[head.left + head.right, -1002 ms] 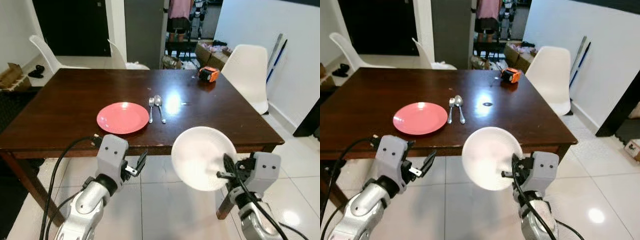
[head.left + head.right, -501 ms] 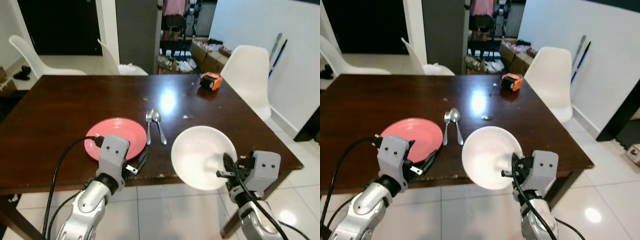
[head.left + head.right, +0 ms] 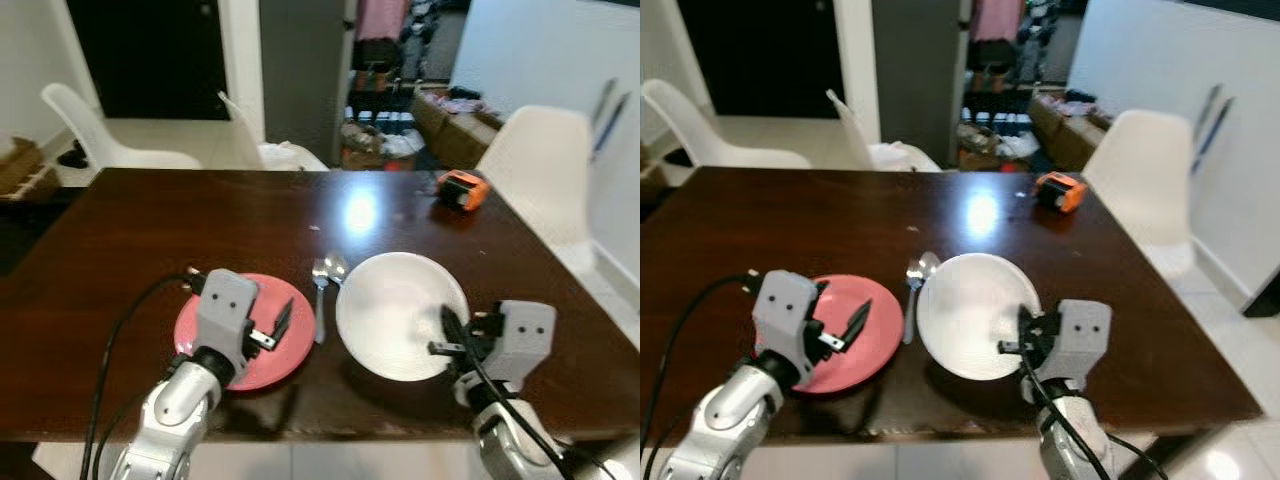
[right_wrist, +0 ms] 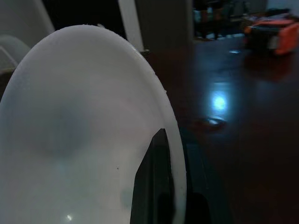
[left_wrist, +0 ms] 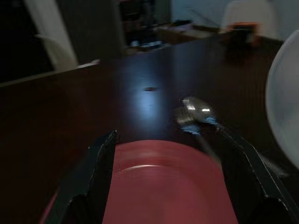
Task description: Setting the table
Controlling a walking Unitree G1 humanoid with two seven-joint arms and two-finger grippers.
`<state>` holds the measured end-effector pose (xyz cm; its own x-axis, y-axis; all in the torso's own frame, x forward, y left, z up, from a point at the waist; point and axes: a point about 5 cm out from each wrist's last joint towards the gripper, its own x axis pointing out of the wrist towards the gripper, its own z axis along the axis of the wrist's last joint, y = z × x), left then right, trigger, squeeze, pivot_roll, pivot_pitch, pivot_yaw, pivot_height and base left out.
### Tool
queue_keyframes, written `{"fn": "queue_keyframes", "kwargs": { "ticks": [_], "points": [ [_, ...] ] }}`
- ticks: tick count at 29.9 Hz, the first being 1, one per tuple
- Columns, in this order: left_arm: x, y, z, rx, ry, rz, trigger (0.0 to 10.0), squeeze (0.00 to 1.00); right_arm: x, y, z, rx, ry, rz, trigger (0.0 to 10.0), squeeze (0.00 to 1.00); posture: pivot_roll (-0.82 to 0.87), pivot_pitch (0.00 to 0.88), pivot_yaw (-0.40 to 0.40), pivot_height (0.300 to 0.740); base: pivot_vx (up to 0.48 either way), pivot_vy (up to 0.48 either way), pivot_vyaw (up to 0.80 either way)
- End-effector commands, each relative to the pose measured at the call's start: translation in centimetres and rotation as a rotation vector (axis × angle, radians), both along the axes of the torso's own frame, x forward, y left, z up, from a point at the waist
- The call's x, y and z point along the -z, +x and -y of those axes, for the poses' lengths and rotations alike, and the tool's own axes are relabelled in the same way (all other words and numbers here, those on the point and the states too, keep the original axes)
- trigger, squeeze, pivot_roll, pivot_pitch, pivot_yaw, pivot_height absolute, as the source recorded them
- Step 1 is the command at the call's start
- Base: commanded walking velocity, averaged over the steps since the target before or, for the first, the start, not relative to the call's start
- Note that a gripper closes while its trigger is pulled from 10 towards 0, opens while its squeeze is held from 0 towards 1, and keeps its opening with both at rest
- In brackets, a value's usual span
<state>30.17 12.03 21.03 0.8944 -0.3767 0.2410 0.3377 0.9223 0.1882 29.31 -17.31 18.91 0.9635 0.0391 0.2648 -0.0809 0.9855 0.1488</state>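
Two plates define this moment for you: the round white plate pinched at its near rim by the right gripper, and the flat round pink plate lying on the dark brown wooden tabletop. Compared with a second ago, when the tabletop's near edge lay well ahead and both grippers hung over the tiled floor, the camera has advanced; you now see both grippers over the tabletop itself. Judge from this that the approach walk is nearly finished and the placing step is at hand.

Right jaws: pressed onto the white plate's rim, one black finger lying across its face in the right wrist view. The plate is tilted, facing up and toward the camera, not yet flat on the wood. Just beyond its far-left rim lie a metal fork and a metal spoon, side by side, between the two plates.

Left gripper: jaws spread and empty, hovering low over the pink plate, which runs forward between the two fingers in the left wrist view.

An orange-and-black tape measure sits well beyond the right jaws, near the far right edge. You should expect the white plate to need levelling before release.
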Motion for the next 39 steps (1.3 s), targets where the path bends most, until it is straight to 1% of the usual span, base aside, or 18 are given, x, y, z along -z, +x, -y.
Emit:
{"fn": "queue_keyframes", "kwargs": {
  "ticks": [1, 6, 17, 21, 24, 25, 26, 27, 28, 30, 32, 33, 34, 35, 36, 37, 38, 39],
  "points": [
    [0.4, -0.2, 0.4, 0.011, 0.007, -0.016, 10.0, 0.00, 0.2, -0.3, 0.4, -0.005, 0.025, -0.005, 10.0, 0.00, 0.01, 0.160, 0.051, 0.740, 0.390, 0.000, 0.00],
    [0.5, -0.3, 0.5, 0.030, -0.002, -0.024, 10.0, 0.00, -0.1, -0.4, 0.2, -0.030, 0.037, 0.005, 10.0, 0.00, 0.01, 0.159, 0.050, 0.740, 0.156, 0.000, 0.00],
    [0.9, -0.9, 0.9, 0.107, 0.007, -0.046, 10.0, 0.00, 0.2, -0.3, 1.1, 0.054, 0.029, -0.016, 10.0, 0.00, 0.01, 0.154, 0.050, 0.740, 0.000, 0.000, 0.00],
    [1.1, -1.2, 1.0, 0.147, 0.022, -0.063, 10.0, 0.00, -0.4, -0.6, 2.4, 0.110, -0.059, -0.075, 10.0, 0.00, 0.00, 0.154, 0.047, 0.740, 0.000, 0.000, 0.00],
    [1.4, -1.4, 0.9, 0.161, 0.034, -0.073, 10.0, 0.00, -1.1, -1.2, 3.5, 0.112, -0.107, -0.076, 10.0, 0.00, -0.01, 0.155, 0.050, 0.740, 0.000, 0.000, 0.00],
    [1.4, -1.4, 0.9, 0.161, 0.034, -0.073, 10.0, 0.00, -1.1, -1.2, 3.5, 0.112, -0.107, -0.076, 10.0, 0.00, -0.01, 0.155, 0.050, 0.740, 0.000, 0.000, 0.00],
    [1.6, -1.3, 0.7, 0.161, 0.042, -0.080, 10.0, 0.00, -1.6, -1.5, 4.9, 0.132, -0.094, -0.065, 10.0, 0.00, -0.02, 0.153, 0.055, 0.740, 0.000, 0.000, 0.00],
    [1.6, -1.3, 0.6, 0.161, 0.047, -0.083, 10.0, 0.00, -1.6, -1.6, 5.9, 0.159, -0.038, -0.078, 10.0, 0.00, -0.02, 0.151, 0.061, 0.740, 0.000, 0.000, 0.00],
    [1.6, -1.3, 0.6, 0.161, 0.047, -0.083, 10.0, 0.00, -1.6, -1.6, 5.9, 0.159, -0.038, -0.078, 10.0, 0.00, -0.02, 0.151, 0.061, 0.740, 0.000, 0.000, 0.00],
    [1.7, -1.2, 0.4, 0.159, 0.054, -0.085, 10.0, 0.00, -1.6, -1.6, 7.1, 0.176, 0.083, -0.096, 10.0, 0.00, -0.03, 0.150, 0.066, 0.740, 0.000, 0.000, 0.00],
    [1.6, -1.0, 0.2, 0.156, 0.068, -0.084, 10.0, 0.00, -1.9, -1.3, 7.4, 0.122, 0.287, -0.097, 10.0, 0.00, -0.02, 0.148, 0.072, 0.740, 0.000, 0.000, 0.00],
    [1.6, -0.9, 0.1, 0.155, 0.072, -0.083, 10.0, 0.00, -2.0, -1.2, 7.5, 0.104, 0.342, -0.090, 10.0, 0.00, -0.02, 0.148, 0.072, 0.740, 0.000, 0.000, 0.00],
    [1.6, -0.9, 0.1, 0.155, 0.072, -0.083, 10.0, 0.00, -2.0, -1.2, 7.5, 0.104, 0.342, -0.090, 10.0, 0.00, -0.02, 0.148, 0.072, 0.740, 0.000, 0.000, 0.00],
    [1.5, -0.8, -0.2, 0.151, 0.081, -0.080, 10.0, 0.00, -2.5, -1.2, 7.5, 0.053, 0.461, -0.069, 10.0, 0.00, -0.02, 0.146, 0.073, 0.740, 0.000, 0.000, 0.00],
    [1.4, -0.7, -0.4, 0.147, 0.083, -0.079, 10.0, 0.00, -2.8, -1.2, 7.6, 0.041, 0.509, -0.056, 10.0, 0.00, -0.02, 0.148, 0.076, 0.740, 0.000, 0.000, 0.00],
    [1.3, -0.6, -0.6, 0.142, 0.086, -0.078, 10.0, 0.00, -2.8, -1.2, 7.8, 0.042, 0.544, -0.053, 10.0, 0.00, -0.02, 0.148, 0.076, 0.740, 0.000, 0.000, 0.00],
    [1.3, -0.6, -0.6, 0.142, 0.086, -0.078, 10.0, 0.00, -2.8, -1.2, 7.8, 0.042, 0.544, -0.053, 10.0, 0.00, -0.02, 0.148, 0.076, 0.740, 0.000, 0.000, 0.00],
    [1.3, -0.6, -0.9, 0.136, 0.089, -0.079, 10.0, 0.00, -2.5, -1.0, 8.3, 0.076, 0.634, -0.071, 10.0, 0.00, -0.02, 0.149, 0.079, 0.740, 0.000, 0.000, 0.00]
  ]
}}
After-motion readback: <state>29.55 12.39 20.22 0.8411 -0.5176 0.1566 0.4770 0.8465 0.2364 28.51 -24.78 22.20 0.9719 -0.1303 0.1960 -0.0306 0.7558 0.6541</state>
